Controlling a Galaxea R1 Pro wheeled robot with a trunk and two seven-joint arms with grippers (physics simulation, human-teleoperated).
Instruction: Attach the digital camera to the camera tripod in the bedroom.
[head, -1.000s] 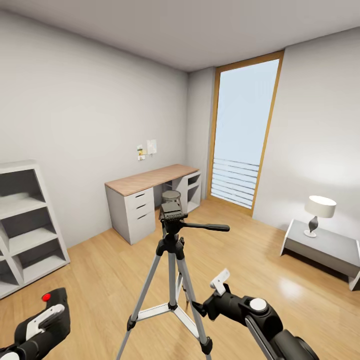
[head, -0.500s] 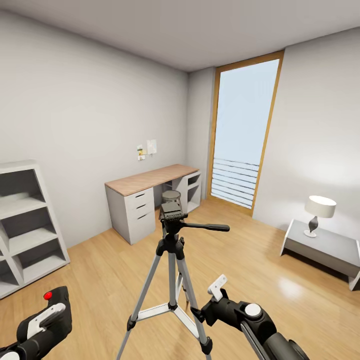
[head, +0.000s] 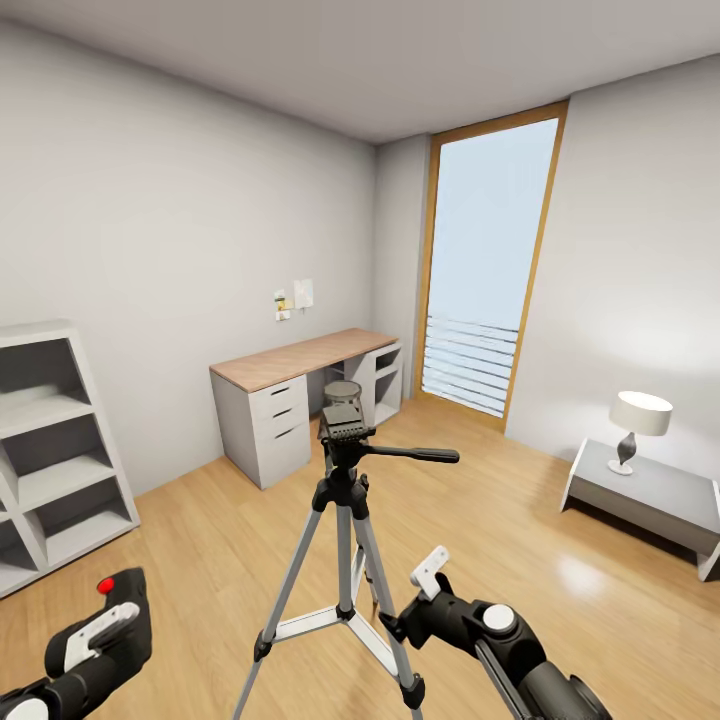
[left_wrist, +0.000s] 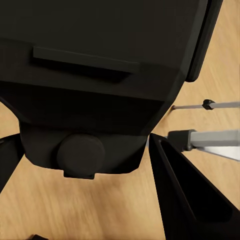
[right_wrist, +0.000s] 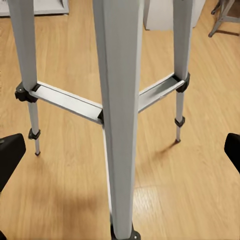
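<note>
A: Where is the digital camera (head: 112, 628)?
B: Clamped in the left pincer (head: 95, 640), low at the robot's left, red button up, well apart from the camera tripod (head: 345, 520).
A: And the tripod?
B: It stands upright on the wood floor (head: 520, 520), in front of the desk (head: 300, 360).
A: Right pincer (right_wrist: 120, 150)?
B: Fingers spread wide, facing the tripod's legs near the spreader braces.

camera tripod (head: 345, 520): silver metal legs, matt black joints | floor (head: 520, 520): glossy wood planks
</note>
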